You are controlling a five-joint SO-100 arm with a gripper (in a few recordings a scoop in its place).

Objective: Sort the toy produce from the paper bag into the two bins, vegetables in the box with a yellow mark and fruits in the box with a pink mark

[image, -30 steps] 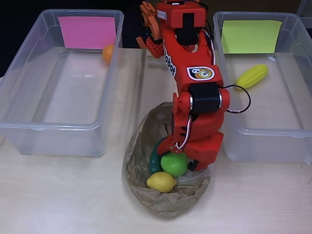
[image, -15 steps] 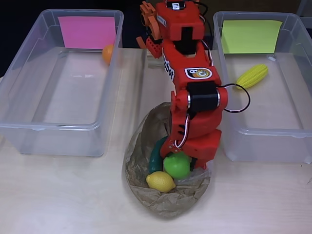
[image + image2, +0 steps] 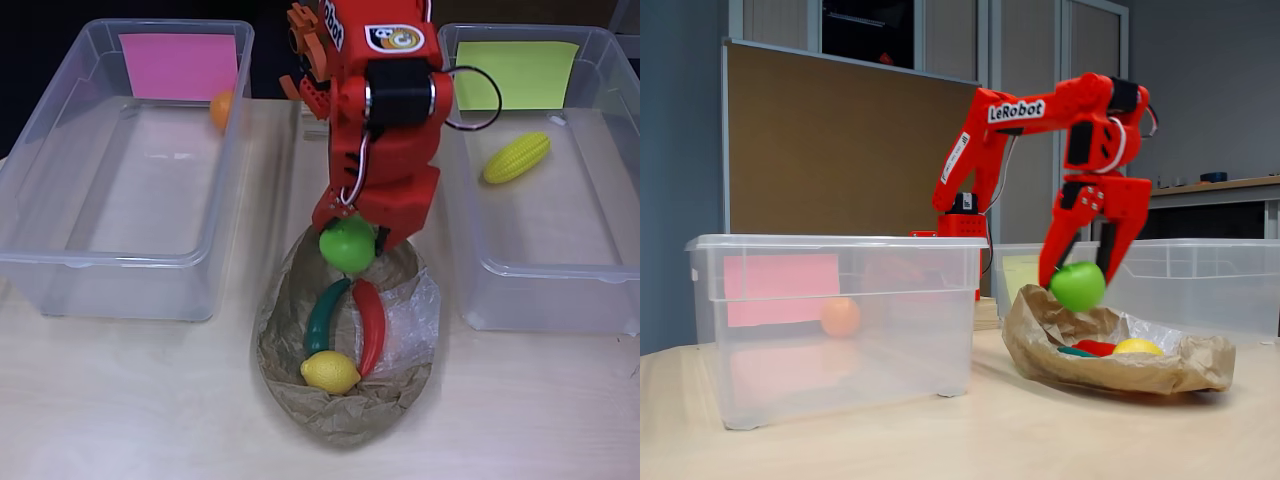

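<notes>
The bench [image 3: 130,400] is a pale wooden surface and it carries two clear plastic bins and a paper bag. The bin with the pink mark [image 3: 120,170] stands at the left side of the bench in the overhead view, and an orange fruit [image 3: 221,110] lies in its far right corner, just below the pink mark [image 3: 178,66]; in the fixed view the same orange fruit [image 3: 840,316] shows through the bin wall [image 3: 830,330]. The bin with the yellow mark [image 3: 545,190] stands at the right side of the bench, and a yellow corn cob [image 3: 516,157] lies inside it, tilted, near the far end. The red arm [image 3: 375,110] reaches from the far edge of the bench between the two bins. The paper bag [image 3: 345,385] lies open near the front edge of the bench, between the bins. The gripper [image 3: 352,232] is closed around a green apple [image 3: 347,244] and holds it above the far end of the bag; in the fixed view the green apple [image 3: 1078,286] hangs between the fingers, clear of the bag [image 3: 1110,350]. Inside the bag lie a red pepper [image 3: 369,326] and a green pepper [image 3: 325,314] side by side, and a yellow lemon [image 3: 330,372] touches their near ends.
</notes>
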